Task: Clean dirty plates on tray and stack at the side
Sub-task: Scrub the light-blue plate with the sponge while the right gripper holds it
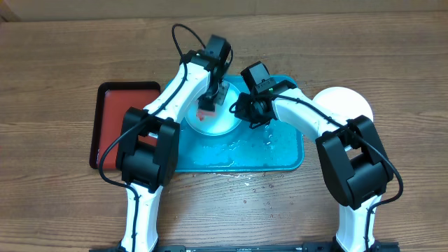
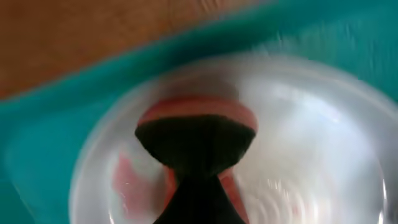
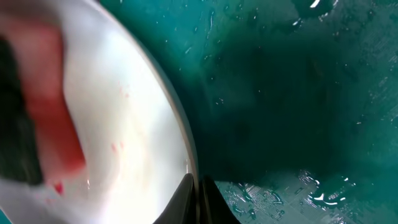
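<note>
A white plate lies on the cyan tray, towards its back left. My left gripper is shut on a red sponge with a dark scrub face and presses it onto the plate. The left wrist view is blurred; it shows the sponge under the gripper, with red smears on the plate. My right gripper is shut on that plate's right rim. In the right wrist view the gripper pinches the rim of the plate above the wet tray. A second white plate sits on the table right of the tray.
A red tray with a dark rim lies left of the cyan tray, partly under my left arm. Water drops and puddles cover the cyan tray's front half.
</note>
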You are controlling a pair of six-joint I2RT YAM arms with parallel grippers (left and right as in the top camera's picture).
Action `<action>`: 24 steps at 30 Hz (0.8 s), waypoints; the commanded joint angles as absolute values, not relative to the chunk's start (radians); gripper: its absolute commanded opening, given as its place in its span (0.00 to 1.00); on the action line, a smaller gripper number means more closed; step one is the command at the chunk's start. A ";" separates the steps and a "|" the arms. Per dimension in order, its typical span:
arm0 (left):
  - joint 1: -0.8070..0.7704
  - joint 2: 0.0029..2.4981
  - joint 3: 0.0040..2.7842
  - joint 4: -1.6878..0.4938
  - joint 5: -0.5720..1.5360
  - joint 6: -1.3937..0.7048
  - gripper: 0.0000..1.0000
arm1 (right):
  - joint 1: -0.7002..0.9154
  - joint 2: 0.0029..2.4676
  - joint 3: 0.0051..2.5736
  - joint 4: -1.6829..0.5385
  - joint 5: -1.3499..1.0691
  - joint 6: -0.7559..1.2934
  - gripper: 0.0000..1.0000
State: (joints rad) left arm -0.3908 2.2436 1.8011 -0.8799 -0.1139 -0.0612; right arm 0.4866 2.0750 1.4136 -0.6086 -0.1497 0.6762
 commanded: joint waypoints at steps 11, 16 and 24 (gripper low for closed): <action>-0.393 2.258 1.802 -1.084 -0.193 -0.150 0.04 | 0.490 2.090 1.392 -0.610 -0.135 0.661 0.04; -0.393 2.259 1.802 -1.171 -0.097 -0.029 0.04 | 0.490 2.090 1.392 -0.609 -0.136 0.661 0.04; -0.393 2.259 1.802 -1.023 0.195 0.220 0.04 | 0.490 2.090 1.392 -0.610 -0.136 0.661 0.04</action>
